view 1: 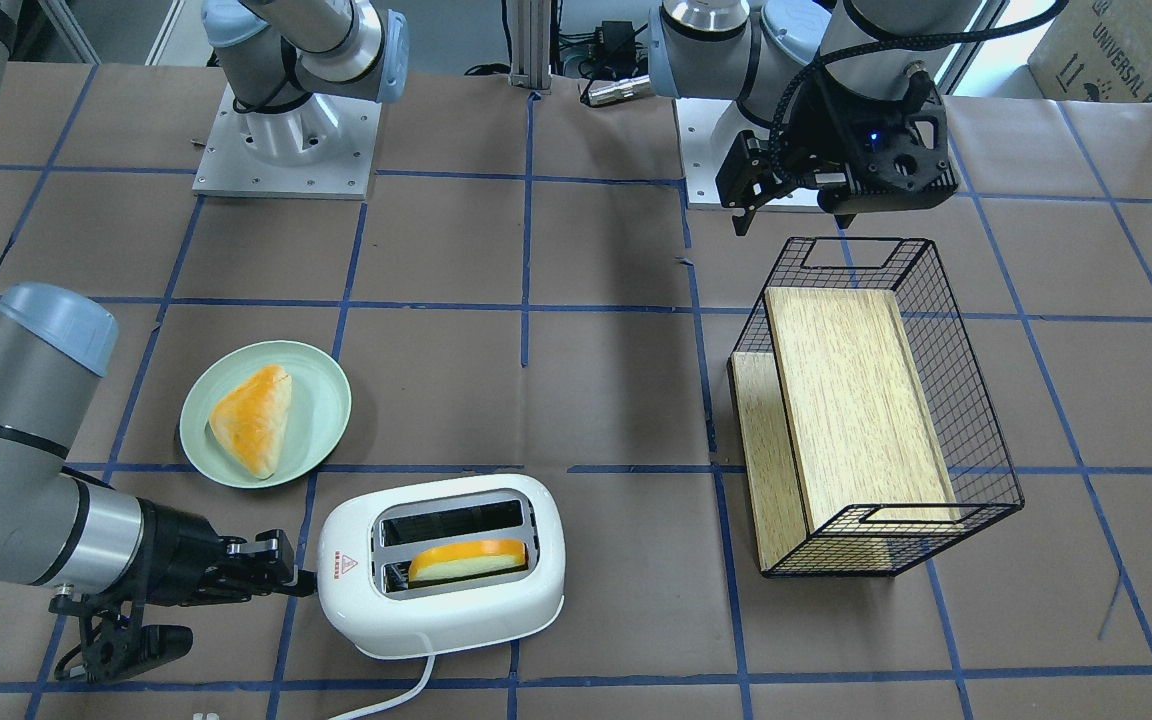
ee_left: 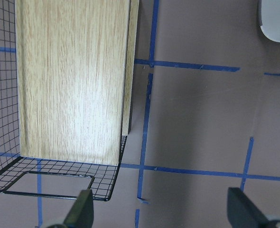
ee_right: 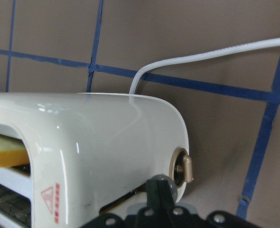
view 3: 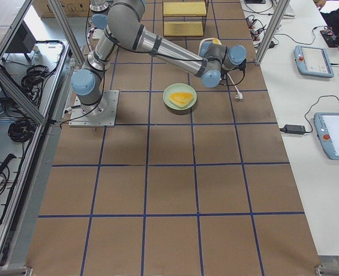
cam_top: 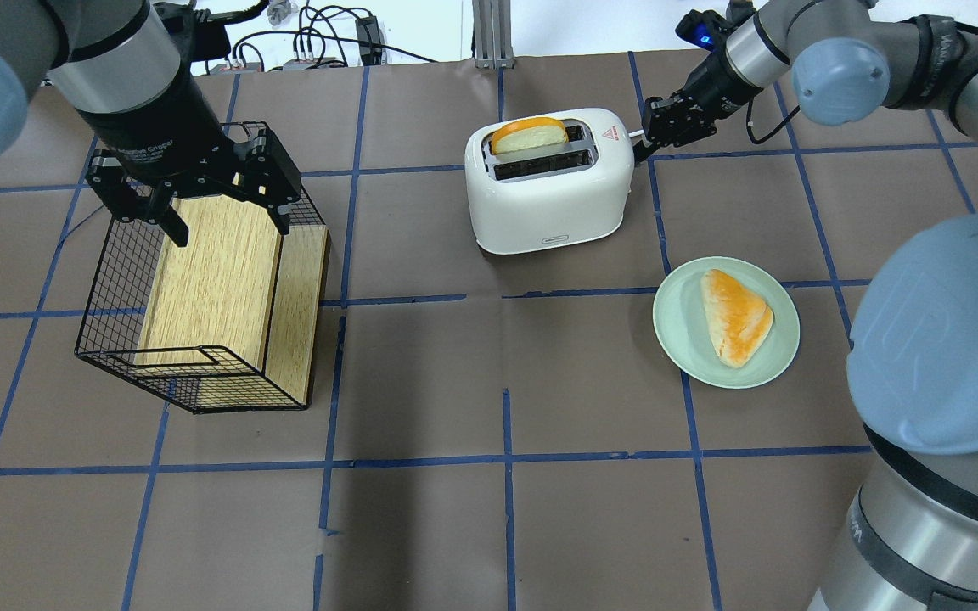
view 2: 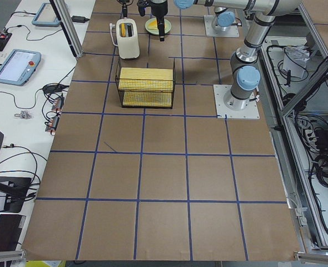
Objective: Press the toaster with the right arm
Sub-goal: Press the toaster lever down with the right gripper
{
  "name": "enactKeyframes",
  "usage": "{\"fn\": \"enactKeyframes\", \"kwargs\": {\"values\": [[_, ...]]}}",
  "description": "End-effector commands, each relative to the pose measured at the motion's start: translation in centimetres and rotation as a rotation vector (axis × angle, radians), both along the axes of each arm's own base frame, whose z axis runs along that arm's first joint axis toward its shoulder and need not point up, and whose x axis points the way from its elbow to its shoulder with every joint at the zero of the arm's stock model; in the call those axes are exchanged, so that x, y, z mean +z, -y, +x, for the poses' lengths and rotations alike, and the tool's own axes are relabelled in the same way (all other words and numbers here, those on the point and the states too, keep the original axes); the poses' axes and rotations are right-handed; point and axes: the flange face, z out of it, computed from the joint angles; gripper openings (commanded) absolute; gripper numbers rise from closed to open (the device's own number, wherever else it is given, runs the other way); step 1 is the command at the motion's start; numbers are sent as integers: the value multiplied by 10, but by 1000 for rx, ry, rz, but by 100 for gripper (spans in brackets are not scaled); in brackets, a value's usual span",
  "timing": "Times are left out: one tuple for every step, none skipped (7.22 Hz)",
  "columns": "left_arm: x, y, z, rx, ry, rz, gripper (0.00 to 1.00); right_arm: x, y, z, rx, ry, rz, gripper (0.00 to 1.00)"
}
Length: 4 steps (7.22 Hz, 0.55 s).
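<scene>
The white toaster [view 1: 441, 580] stands near the table's far edge, and also shows in the overhead view [cam_top: 548, 182]. An orange-crusted slice [view 1: 466, 560] sits high in one slot; the other slot is empty. My right gripper [view 1: 281, 572] is shut and its tip touches the toaster's lever end [ee_right: 130, 156], at the small clear knob [ee_right: 164, 183] beside a brass dial [ee_right: 182, 168]. In the overhead view the right gripper [cam_top: 649, 136] is level with the red triangle mark [cam_top: 610, 132]. My left gripper [cam_top: 226, 212] is open and empty above the wire basket [cam_top: 115, 280].
A green plate [view 1: 321, 400] with a bread wedge [view 1: 254, 420] lies beside the toaster on the robot's side. The toaster's white cord [view 1: 396, 695] runs off the far edge. The black wire basket [view 1: 976, 420] stands upright and holds a wooden board [view 1: 856, 400].
</scene>
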Motion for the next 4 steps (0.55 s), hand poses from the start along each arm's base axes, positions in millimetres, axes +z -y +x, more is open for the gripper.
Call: {"fn": "enactKeyframes", "kwargs": {"values": [[0,0,0,0,0,0,100,-8,4,-1,-2,-2,-9,0],[0,0,0,0,0,0,100,-11,4,-1,-1,-1,-7,0],[1,0,0,0,0,-3,100,-10,6,-1,-2,-1,-17,0],[0,0,0,0,0,-2,100,-11,6,-1,-2,-2,-21,0]]}}
